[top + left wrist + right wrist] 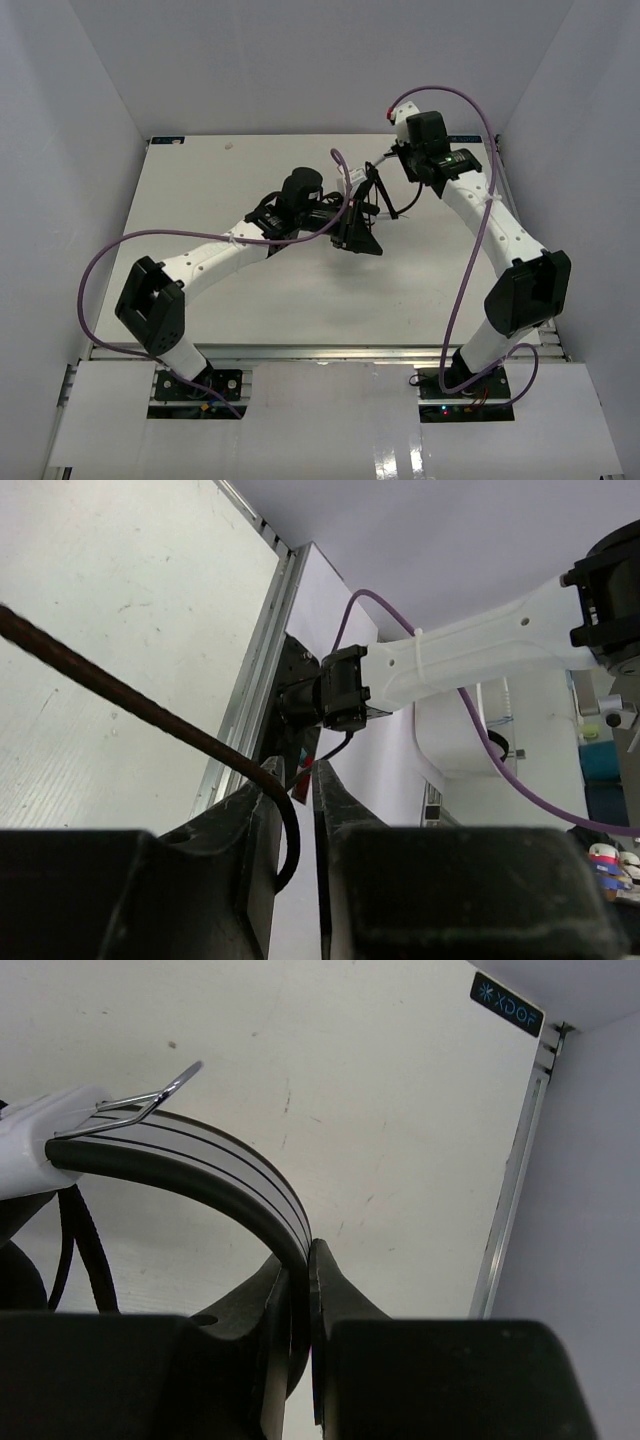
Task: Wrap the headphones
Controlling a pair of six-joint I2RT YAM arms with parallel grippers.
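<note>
The headphones [360, 188] hang above the table's middle, between my two grippers. My right gripper [393, 160] is shut on the black-and-white headband [200, 1160], pinched between the fingertips in the right wrist view [300, 1255]. A white cup yoke [30, 1145] and loops of the thin black cord [75, 1250] show at the left of that view. My left gripper [357, 232] sits beside the headphones. In the left wrist view the cord [130, 695] runs taut from the upper left, bends over one fingertip and drops between the nearly closed jaws [298, 770].
The white table [250, 180] is walled on three sides. Its metal edge rail [515, 1190] and a dark label [506, 1005] lie to the right of the right gripper. Purple robot cables [470, 260] loop beside both arms. The right arm [470, 655] crosses the right half of the left wrist view.
</note>
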